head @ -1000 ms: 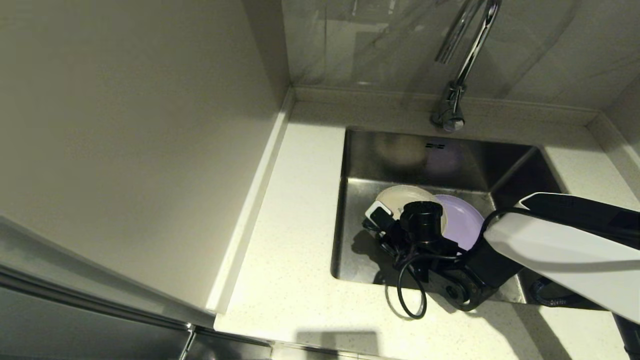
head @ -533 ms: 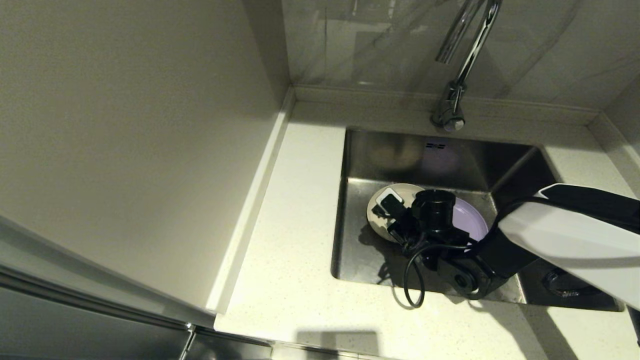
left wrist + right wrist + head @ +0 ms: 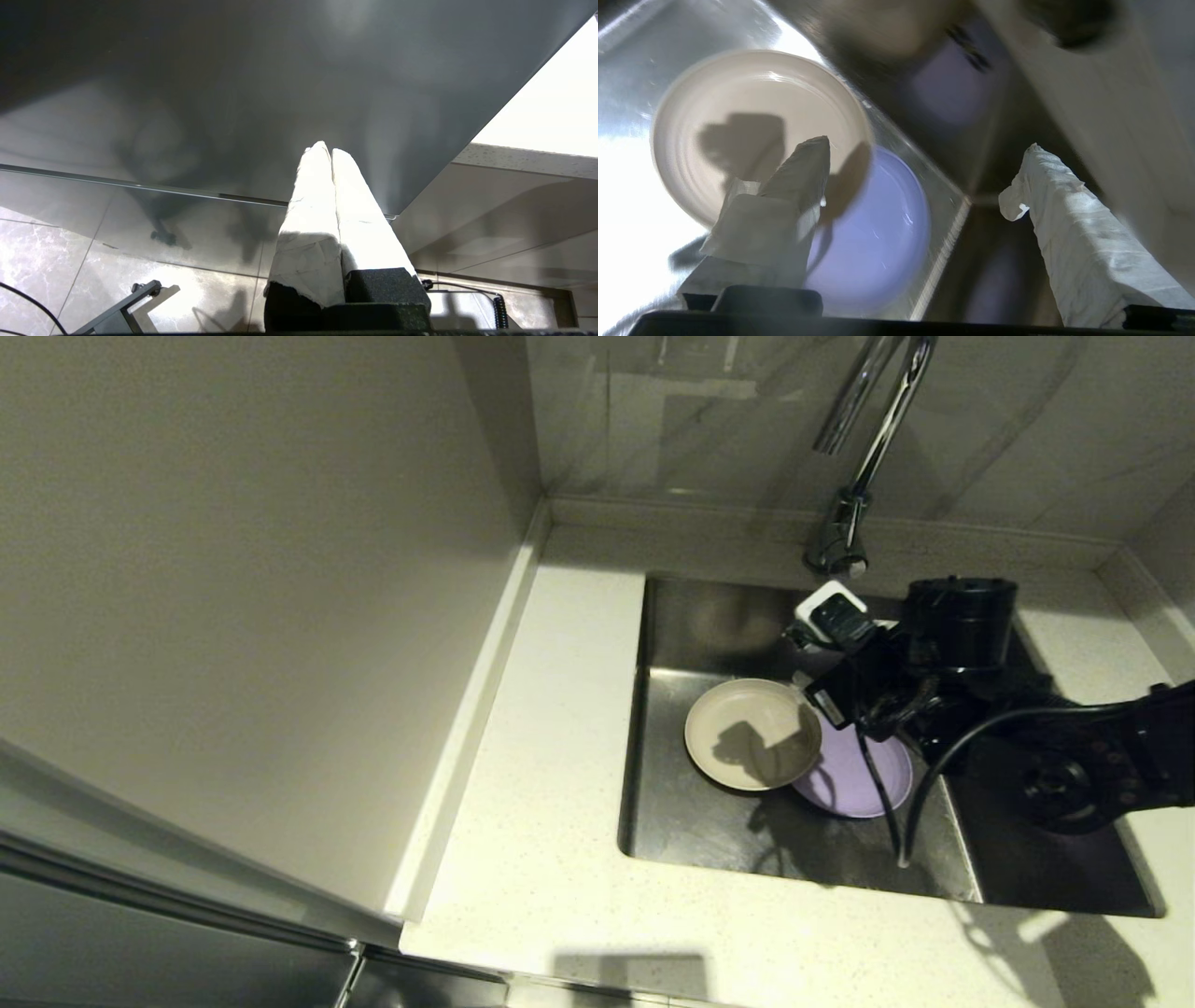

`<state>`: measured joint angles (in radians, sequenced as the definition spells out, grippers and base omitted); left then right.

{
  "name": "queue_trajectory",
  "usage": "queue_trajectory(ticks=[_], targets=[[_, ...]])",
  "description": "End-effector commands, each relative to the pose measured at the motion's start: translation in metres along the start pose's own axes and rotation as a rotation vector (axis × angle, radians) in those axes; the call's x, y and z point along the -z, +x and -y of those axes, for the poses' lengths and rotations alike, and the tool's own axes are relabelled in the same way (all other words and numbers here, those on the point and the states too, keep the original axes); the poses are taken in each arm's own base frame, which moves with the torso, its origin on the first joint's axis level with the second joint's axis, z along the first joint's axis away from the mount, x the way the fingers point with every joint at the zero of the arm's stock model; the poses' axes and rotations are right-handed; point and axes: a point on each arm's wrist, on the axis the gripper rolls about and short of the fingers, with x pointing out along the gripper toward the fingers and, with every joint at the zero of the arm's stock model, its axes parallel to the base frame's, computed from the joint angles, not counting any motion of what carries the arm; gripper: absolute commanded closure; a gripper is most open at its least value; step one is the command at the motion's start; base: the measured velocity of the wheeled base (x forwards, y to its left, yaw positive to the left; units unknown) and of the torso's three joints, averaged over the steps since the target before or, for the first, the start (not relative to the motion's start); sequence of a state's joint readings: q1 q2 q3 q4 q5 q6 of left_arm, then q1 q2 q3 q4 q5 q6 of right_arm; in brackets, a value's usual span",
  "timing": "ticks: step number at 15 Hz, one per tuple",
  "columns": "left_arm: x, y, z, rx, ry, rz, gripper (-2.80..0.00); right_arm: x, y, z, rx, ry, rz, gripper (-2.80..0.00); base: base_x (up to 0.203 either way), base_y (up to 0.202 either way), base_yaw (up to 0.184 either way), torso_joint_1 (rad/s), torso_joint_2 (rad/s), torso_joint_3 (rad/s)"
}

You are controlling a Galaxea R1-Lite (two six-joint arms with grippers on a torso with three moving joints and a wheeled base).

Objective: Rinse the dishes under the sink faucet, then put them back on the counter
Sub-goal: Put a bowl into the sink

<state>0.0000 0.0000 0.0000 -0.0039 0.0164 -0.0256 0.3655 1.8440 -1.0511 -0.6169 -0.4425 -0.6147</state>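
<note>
Beige plate (image 3: 752, 734) and purple plate (image 3: 854, 771) lie below the wide-spread, empty right end effector (image 3: 920, 177).

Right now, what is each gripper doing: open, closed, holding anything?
Left gripper: closed, empty, parked away from the sink.
Right gripper: open, empty, above the beige plate and purple plate.
</note>
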Motion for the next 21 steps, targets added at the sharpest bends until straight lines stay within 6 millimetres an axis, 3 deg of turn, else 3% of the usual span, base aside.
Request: queue_trajectory(ticks=[1, 6, 9, 12, 13, 15, 21], targets=[[0.000, 0.000, 0.000, 0.000, 0.000, 0.004, 0.00, -0.011, -0.052, 0.052, 0.023, 0.046, -0.013, -2.80, 0.000, 0.000, 0.000, 0.000, 0.00, 0.000], [0.000, 0.000, 0.000, 0.000, -0.001, 0.004, 0.00, 0.031, -0.157, 0.117, -0.088, 0.197, -0.305, -2.80, 0.000, 0.000, 0.000, 0.000, 0.00, 0.000], [0.000, 0.000, 0.000, 0.000, 0.000, 0.004, 0.00, 0.060, -0.189, 0.131, -0.079, 0.425, -0.517, -2.80, 0.000, 0.000, 0.000, 0.000, 0.00, 0.000], [0.000, 0.000, 0.000, 0.000, 0.000, 0.004, 0.00, 0.076, -0.213, 0.137, -0.108, 0.620, -0.776, -2.80, 0.000, 0.000, 0.000, 0.000, 0.00, 0.000], [0.000, 0.000, 0.000, 0.000, -0.001, 0.004, 0.00, 0.079, -0.218, 0.140, -0.096, 0.708, -0.865, -2.80, 0.000, 0.000, 0.000, 0.000, 0.00, 0.000], [0.000, 0.000, 0.000, 0.000, -0.001, 0.004, 0.00, 0.088, -0.208, 0.143, -0.028, 0.841, -0.976, -2.80, 0.000, 0.000, 0.000, 0.000, 0.00, 0.000], [0.000, 0.000, 0.000, 0.000, 0.001, 0.004, 0.00, 0.124, -0.169, 0.159, 0.140, 0.901, -1.164, -2.80, 0.000, 0.000, 0.000, 0.000, 0.00, 0.000]])
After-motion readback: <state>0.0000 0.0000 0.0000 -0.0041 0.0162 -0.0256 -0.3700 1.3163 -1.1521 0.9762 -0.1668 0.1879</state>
